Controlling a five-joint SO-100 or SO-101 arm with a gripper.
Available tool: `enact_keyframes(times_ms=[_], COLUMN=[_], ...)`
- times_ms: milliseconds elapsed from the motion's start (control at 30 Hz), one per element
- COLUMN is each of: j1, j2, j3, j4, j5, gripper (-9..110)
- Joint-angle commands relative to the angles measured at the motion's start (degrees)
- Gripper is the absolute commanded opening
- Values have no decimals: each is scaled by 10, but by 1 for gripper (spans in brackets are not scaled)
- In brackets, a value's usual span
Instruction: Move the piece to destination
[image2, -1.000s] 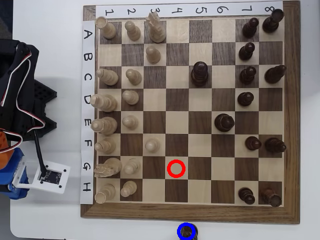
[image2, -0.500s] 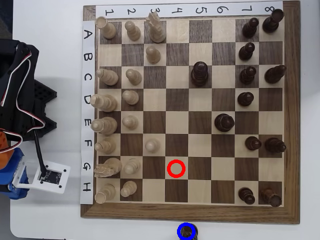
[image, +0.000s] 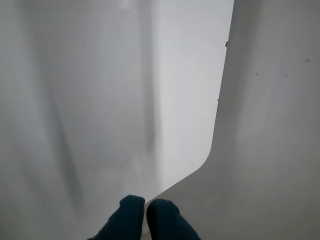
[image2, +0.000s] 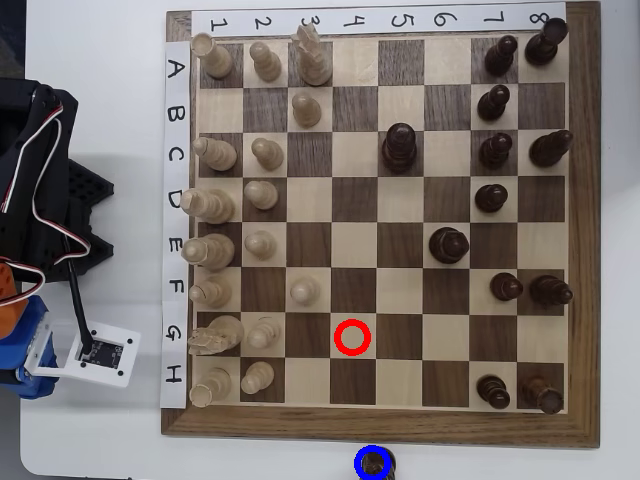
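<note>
The piece (image2: 375, 465), a small dark pawn, stands off the board on the white table at the bottom edge of the overhead view, inside the blue ring of the destination (image2: 373, 449). My gripper (image: 145, 204) shows in the wrist view as two dark blue fingertips pressed together with nothing between them, over bare white table. In the overhead view the arm (image2: 40, 200) lies folded at the far left, well away from the piece.
The wooden chessboard (image2: 380, 425) fills the middle, with pale pieces along its left columns and dark pieces on the right. A red ring (image2: 351, 325) marks a bare square near the bottom. The white wrist camera board (image2: 100, 352) sits left of the chessboard.
</note>
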Motion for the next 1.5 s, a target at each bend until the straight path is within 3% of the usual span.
enact_keyframes(times_ms=[0,1467], j1=[15,10], j2=[33,33], j3=[-4,-4], j4=[-16,-16], j5=[-6,-12], gripper=[0,0])
